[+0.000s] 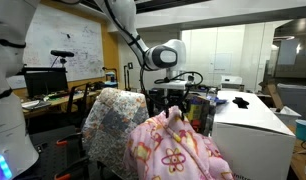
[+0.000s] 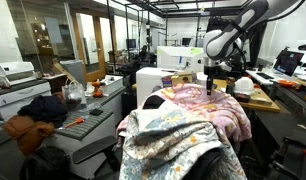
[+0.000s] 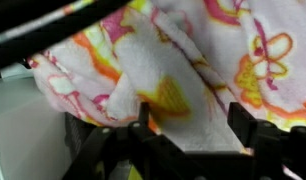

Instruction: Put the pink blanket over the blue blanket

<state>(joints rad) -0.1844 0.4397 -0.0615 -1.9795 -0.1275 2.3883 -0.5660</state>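
Note:
The pink blanket (image 1: 178, 150), with yellow and darker pink flowers, is draped over a chair and rises to a peak under my gripper (image 1: 173, 108). The blue blanket (image 1: 113, 120), mottled grey-blue, hangs over the chair beside it. In an exterior view the blue blanket (image 2: 178, 140) lies in front, with the pink blanket (image 2: 208, 112) behind it under my gripper (image 2: 210, 88). In the wrist view my gripper (image 3: 191, 122) has a thick fold of the pink blanket (image 3: 183, 60) between its fingers and is closing on it.
A white cabinet (image 1: 255, 125) stands close beside the chair. Desks with monitors (image 1: 45, 82) are behind. A table with tools and clothes (image 2: 78, 115) stands to one side, and a white box (image 2: 158, 85) is behind the blankets.

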